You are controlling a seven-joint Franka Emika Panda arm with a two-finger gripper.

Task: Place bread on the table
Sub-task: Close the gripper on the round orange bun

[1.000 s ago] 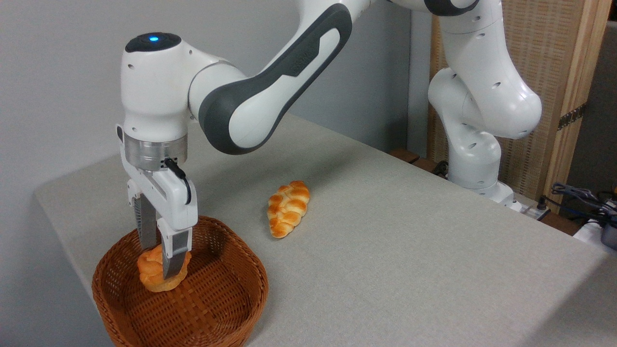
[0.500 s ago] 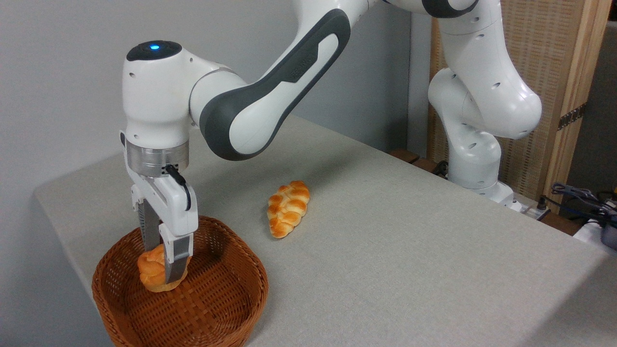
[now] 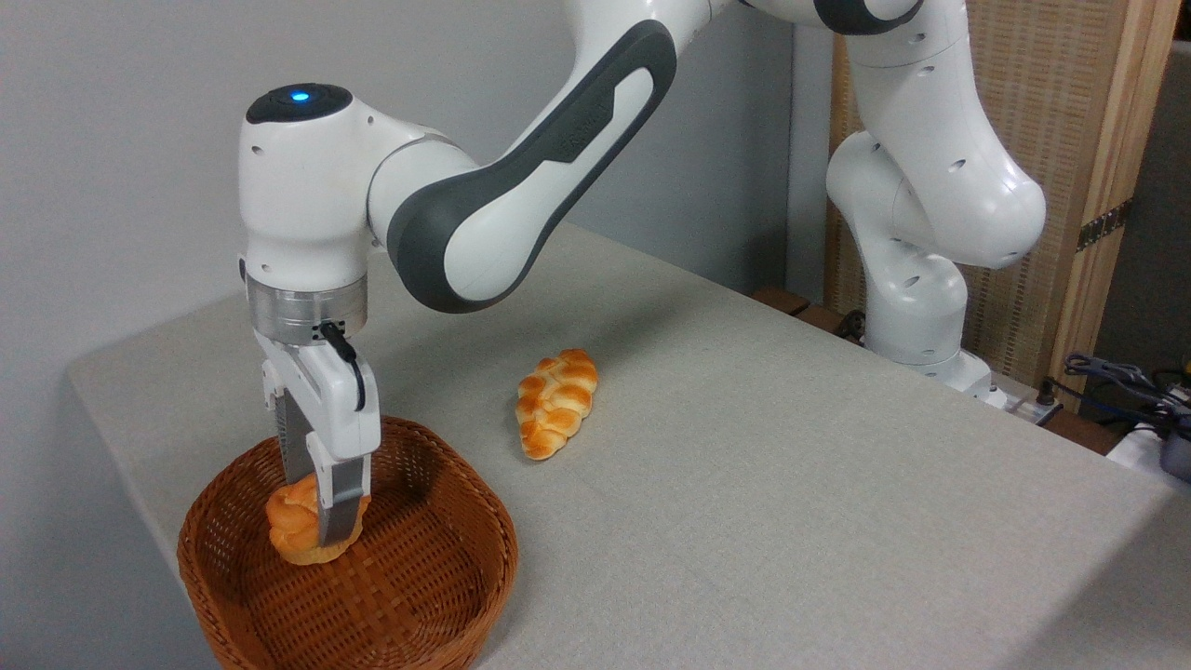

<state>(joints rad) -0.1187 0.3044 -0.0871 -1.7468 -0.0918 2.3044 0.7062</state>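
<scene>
The bread [image 3: 290, 532], a small orange-golden knotted bun, lies inside the brown wicker basket [image 3: 488, 510] at the front left of the table [image 3: 791, 484]. My gripper [image 3: 318, 517] points straight down into the basket with its fingers on either side of the bun. The near finger [image 3: 341, 493] crosses the bun's front, while the far finger stands behind it, its tip hidden. The jaws look open around the bun, which rests on the basket floor.
An elongated braided golden loaf [image 3: 556, 403] lies on the grey cloth right of the basket. The robot's base [image 3: 916, 316] stands at the back right, and cables [image 3: 1126, 381] lie past the table's right edge. The tabletop's left edge runs close by the basket's left side.
The wrist has come down a little, bringing the fingers lower around the bun. The bun and the braided loaf have not moved.
</scene>
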